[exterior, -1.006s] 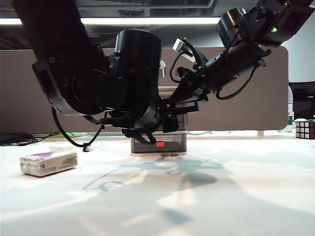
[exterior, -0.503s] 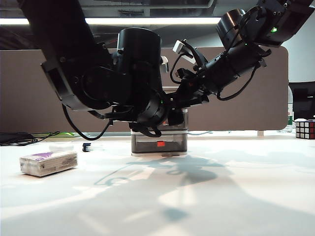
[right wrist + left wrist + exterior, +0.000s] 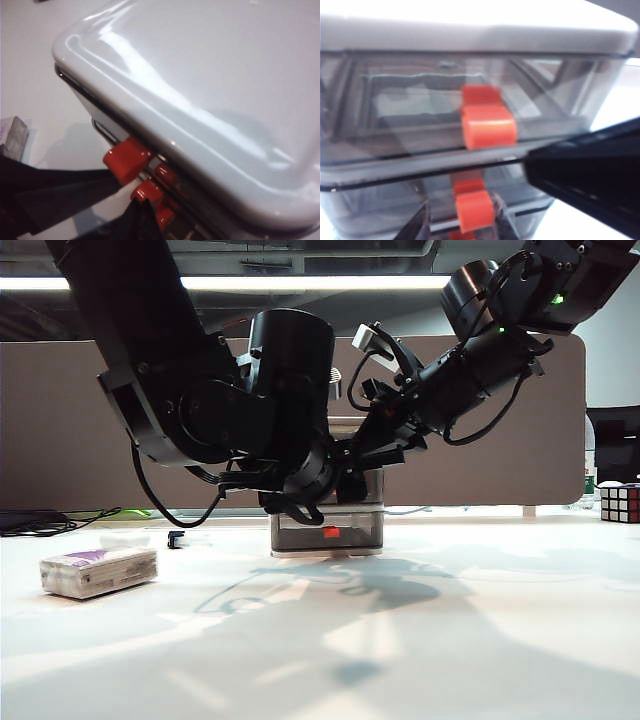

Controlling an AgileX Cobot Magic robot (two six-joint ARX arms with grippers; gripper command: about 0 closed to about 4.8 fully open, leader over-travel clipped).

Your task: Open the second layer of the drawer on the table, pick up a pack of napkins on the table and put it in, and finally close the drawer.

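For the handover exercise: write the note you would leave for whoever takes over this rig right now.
Left gripper: fingers either side of the second layer's red-orange tab; whether it grips is unclear.
Right gripper: at the drawer's upper front; jaws unreadable.
Pack of napkins: untouched on the table, to the unit's left in the exterior view.
Done: approach to the tab. No tier looks pulled out.
Left: open the second layer, put the napkins in, close it.
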